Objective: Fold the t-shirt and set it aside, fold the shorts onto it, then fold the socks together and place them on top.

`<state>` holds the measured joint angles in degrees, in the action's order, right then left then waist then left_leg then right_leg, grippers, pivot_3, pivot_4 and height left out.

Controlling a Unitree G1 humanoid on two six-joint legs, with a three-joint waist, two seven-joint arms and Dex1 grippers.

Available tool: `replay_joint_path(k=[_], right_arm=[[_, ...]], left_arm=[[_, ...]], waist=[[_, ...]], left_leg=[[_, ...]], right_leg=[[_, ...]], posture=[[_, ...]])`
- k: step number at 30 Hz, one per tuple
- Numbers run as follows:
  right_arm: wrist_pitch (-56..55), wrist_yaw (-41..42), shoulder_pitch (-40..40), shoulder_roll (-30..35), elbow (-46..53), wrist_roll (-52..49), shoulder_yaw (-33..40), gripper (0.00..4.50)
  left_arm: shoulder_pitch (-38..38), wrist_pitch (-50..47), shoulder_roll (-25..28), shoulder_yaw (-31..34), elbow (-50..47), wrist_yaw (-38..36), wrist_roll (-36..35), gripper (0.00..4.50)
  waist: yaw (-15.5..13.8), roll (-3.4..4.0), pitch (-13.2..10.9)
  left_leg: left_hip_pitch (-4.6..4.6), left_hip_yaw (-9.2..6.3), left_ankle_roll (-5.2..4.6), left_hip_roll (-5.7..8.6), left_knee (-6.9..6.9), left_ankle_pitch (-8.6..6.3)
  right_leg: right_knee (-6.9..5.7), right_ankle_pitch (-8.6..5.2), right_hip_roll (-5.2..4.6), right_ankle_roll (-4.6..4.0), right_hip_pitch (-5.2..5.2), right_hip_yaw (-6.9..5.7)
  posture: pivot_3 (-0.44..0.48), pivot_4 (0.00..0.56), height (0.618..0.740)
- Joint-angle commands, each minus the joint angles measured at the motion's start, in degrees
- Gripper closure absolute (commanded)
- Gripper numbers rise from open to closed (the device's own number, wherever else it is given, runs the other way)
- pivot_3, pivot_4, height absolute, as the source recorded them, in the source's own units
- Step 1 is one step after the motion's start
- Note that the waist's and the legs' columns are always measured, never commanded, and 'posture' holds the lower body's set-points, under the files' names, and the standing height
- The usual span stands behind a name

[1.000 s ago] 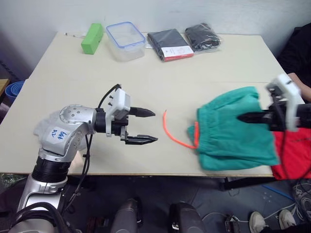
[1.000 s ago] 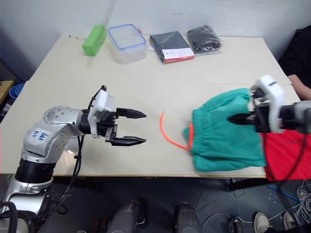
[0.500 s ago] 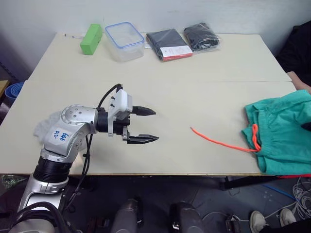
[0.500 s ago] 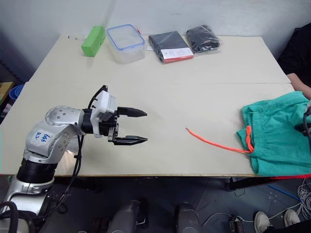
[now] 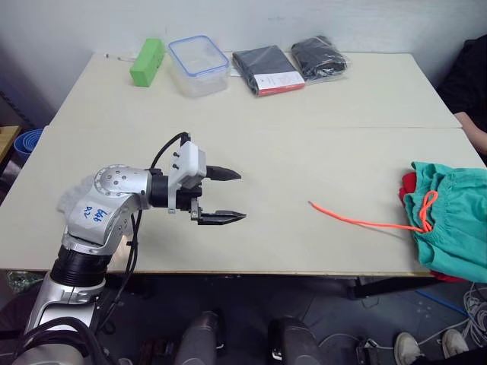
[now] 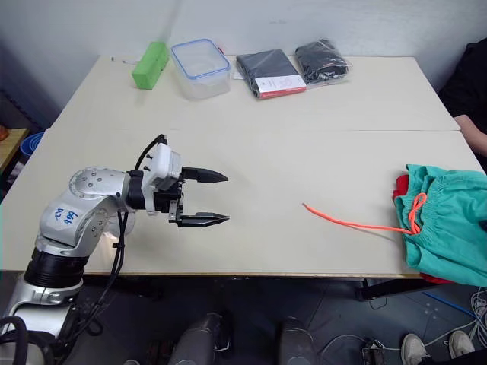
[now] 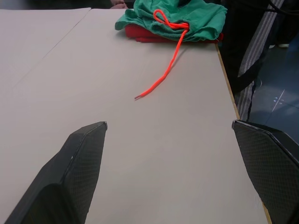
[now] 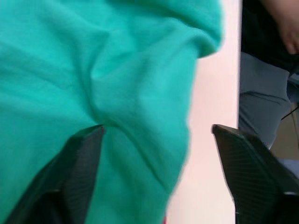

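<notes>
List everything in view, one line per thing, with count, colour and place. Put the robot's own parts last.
shorts: 1, teal-green, at the table's right edge, lying on the t-shirt
drawstring: 1, orange, trailing from the shorts leftward across the table
t-shirt: 1, red, under the shorts, showing at their edge
socks: light grey, count unclear, near the left edge behind the left arm
block: 1, green, far left
container: 1, clear with blue rim, beside the block
packaged dark garments: 2, black, far centre
table: 1, beige
person: 1, dark clothing, at the right edge
left gripper: 1, black fingers, open over bare table
right gripper: 1, black fingers, open, at the shorts
</notes>
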<state>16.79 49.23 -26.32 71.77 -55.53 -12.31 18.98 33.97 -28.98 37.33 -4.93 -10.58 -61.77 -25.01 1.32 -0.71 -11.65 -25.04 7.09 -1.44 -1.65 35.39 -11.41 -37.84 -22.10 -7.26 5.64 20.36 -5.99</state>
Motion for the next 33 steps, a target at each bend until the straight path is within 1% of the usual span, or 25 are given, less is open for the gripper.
replay_joint_path(k=[1, 3, 5, 7, 8, 9, 10, 12, 14, 16, 19, 21, 24, 26, 29, 31, 33], right_arm=[[3.2, -2.2, 0.4, 3.2, 9.1, -6.1, 11.3, 0.03], [5.5, -3.2, 0.2, 2.0, 16.1, -9.2, 16.4, 0.03], [9.4, -2.6, 0.6, -0.1, 23.6, -13.0, 19.9, 0.03], [18.4, -1.7, 0.0, -2.9, 34.8, -20.9, 22.1, 0.03], [23.4, -0.2, 0.9, -4.6, 42.9, -26.5, 22.1, 0.03], [27.3, 0.9, 1.9, -6.2, 50.4, -31.4, 21.5, 0.03], [29.9, 1.3, 2.7, -7.3, 55.3, -34.3, 21.3, 0.03], [33.6, 1.9, 3.9, -9.0, 62.3, -38.9, 20.0, 0.03], [35.8, 0.4, 4.0, -13.2, 73.1, -44.1, 12.6, 0.03], [36.0, -1.3, 3.7, -16.6, 80.9, -45.7, 5.9, 0.03], [34.1, -2.0, 3.7, -19.2, 85.9, -44.0, 0.3, 0.03], [33.1, -2.6, 2.9, -20.4, 87.7, -42.7, -3.0, 0.03], [31.8, -3.0, 1.4, -22.4, 87.7, -41.5, -6.9, 0.03], [31.5, -2.9, 0.7, -23.2, 87.4, -41.3, -8.2, 0.03], [31.0, -2.8, -0.1, -24.1, 86.6, -41.2, -9.5, 0.03], [30.5, -2.6, -0.5, -24.7, 86.2, -40.4, -10.7, 0.03], [30.3, -2.4, -0.5, -25.1, 86.5, -39.7, -11.7, 0.03]], left_arm=[[-1.2, 1.5, 0.9, 1.4, -0.7, 1.0, 0.9, 0.00], [-2.2, 1.6, 1.4, 2.1, -0.7, 1.7, 1.3, 0.00], [-2.9, 1.7, 2.0, 2.7, -0.8, 2.4, 1.8, 0.00], [-4.0, 2.0, 3.1, 3.4, -0.6, 3.5, 2.8, 0.00], [-4.9, 2.2, 4.2, 3.9, -0.4, 4.4, 3.9, 0.00], [-5.9, 2.0, 5.1, 4.5, -0.3, 5.0, 4.4, 0.00], [-6.5, 1.8, 5.7, 4.9, -0.4, 5.3, 4.7, 0.00], [-8.1, 1.3, 7.0, 6.1, -1.0, 6.6, 5.1, 0.00], [-12.3, 0.0, 9.4, 9.1, -1.6, 12.0, 9.2, 0.00], [-16.8, -0.8, 11.4, 12.5, -2.2, 16.5, 12.3, 0.00], [-23.0, -1.9, 13.3, 17.5, -2.1, 20.3, 14.7, 0.00], [-26.0, -3.0, 14.0, 19.8, -1.8, 21.3, 14.9, 0.00], [-28.8, -8.1, 12.5, 24.2, -1.4, 21.0, 10.7, 0.00], [-29.0, -10.2, 11.8, 25.5, -0.4, 21.3, 9.3, 0.00], [-25.9, -11.3, 11.5, 22.8, 3.8, 20.2, 8.7, 0.00], [-23.3, -10.4, 12.3, 19.1, 8.3, 19.7, 10.8, 0.00], [-21.6, -9.9, 13.1, 17.0, 12.6, 19.1, 12.1, 0.00]], waist=[[0.2, 0.04, 0.0], [0.4, 0.06, 0.0], [0.3, 0.09, 0.0], [0.3, 0.08, 0.0], [0.3, 0.08, 0.0], [0.4, 0.08, 0.0], [0.2, 0.08, 0.0], [0.0, 0.08, 0.0], [-0.3, 0.00, 0.0], [-0.3, -0.13, 0.0], [-0.2, -0.14, 0.0], [-0.4, -0.18, 0.0], [-1.1, -0.20, 0.0], [-1.3, -0.22, 0.0], [-1.3, -0.22, 0.0], [-1.3, -0.24, 0.0], [-1.2, -0.29, 0.1]], left_leg=[[0.01, 0.00, 0.00, -0.01, 0.00, 0.00], [0.03, 0.01, 0.02, -0.08, -0.01, 0.00], [0.07, 0.02, 0.05, -0.12, -0.03, 0.02], [0.07, -0.04, 0.07, -0.15, -0.04, 0.03], [0.07, -0.04, 0.08, -0.16, -0.04, 0.03], [0.05, -0.08, 0.08, -0.16, -0.05, 0.03], [0.05, -0.10, 0.08, -0.16, -0.07, 0.03], [-0.02, -0.22, 0.07, -0.13, -0.08, 0.02], [-0.07, -0.27, 0.01, -0.08, -0.08, -0.01], [-0.08, -0.30, -0.03, -0.07, -0.09, -0.05], [-0.18, -0.32, -0.14, -0.04, -0.14, -0.12], [-0.22, -0.32, -0.13, -0.01, -0.14, -0.13], [-0.20, -0.32, -0.13, -0.01, -0.15, -0.14], [-0.20, -0.33, -0.13, -0.02, -0.14, -0.15], [-0.20, -0.33, -0.12, -0.02, -0.15, -0.15], [-0.17, -0.32, -0.11, -0.02, -0.16, -0.14], [-0.13, -0.28, -0.11, -0.02, -0.19, -0.14]], right_leg=[[0.00, 0.00, 0.00, 0.00, 0.00, 0.01], [0.01, 0.00, -0.03, 0.00, 0.00, 0.01], [0.00, 0.00, -0.05, 0.00, 0.01, 0.02], [0.00, 0.00, -0.07, -0.01, -0.01, 0.08], [0.00, 0.00, -0.07, -0.01, -0.01, 0.10], [0.01, 0.00, -0.08, -0.01, -0.02, 0.14], [0.01, 0.00, -0.10, -0.01, -0.02, 0.20], [-0.01, 0.00, -0.14, -0.01, -0.01, 0.21], [0.01, 0.00, -0.21, -0.01, -0.01, 0.18], [0.04, 0.00, -0.24, -0.01, -0.03, 0.16], [0.03, 0.00, -0.31, -0.01, 0.10, 0.14], [0.03, 0.00, -0.35, -0.01, 0.12, 0.10], [0.07, 0.00, -0.39, -0.01, 0.11, 0.10], [0.07, 0.01, -0.40, -0.01, 0.11, 0.09], [0.08, 0.01, -0.41, -0.02, 0.11, 0.09], [0.07, 0.01, -0.38, -0.02, 0.11, 0.09], [0.03, 0.02, -0.36, -0.03, 0.11, 0.10]], posture=[[0.000, 0.150, 0.740], [0.000, 0.150, 0.740], [0.000, 0.150, 0.740], [0.000, 0.150, 0.740], [0.000, 0.150, 0.740], [0.000, 0.150, 0.740], [0.000, 0.150, 0.740], [0.000, 0.150, 0.740], [0.000, 0.150, 0.740], [0.000, 0.150, 0.740], [0.000, 0.150, 0.740], [0.000, 0.150, 0.740], [0.000, 0.150, 0.740], [0.000, 0.150, 0.740], [0.000, 0.150, 0.740], [0.000, 0.150, 0.740], [0.000, 0.150, 0.740]])
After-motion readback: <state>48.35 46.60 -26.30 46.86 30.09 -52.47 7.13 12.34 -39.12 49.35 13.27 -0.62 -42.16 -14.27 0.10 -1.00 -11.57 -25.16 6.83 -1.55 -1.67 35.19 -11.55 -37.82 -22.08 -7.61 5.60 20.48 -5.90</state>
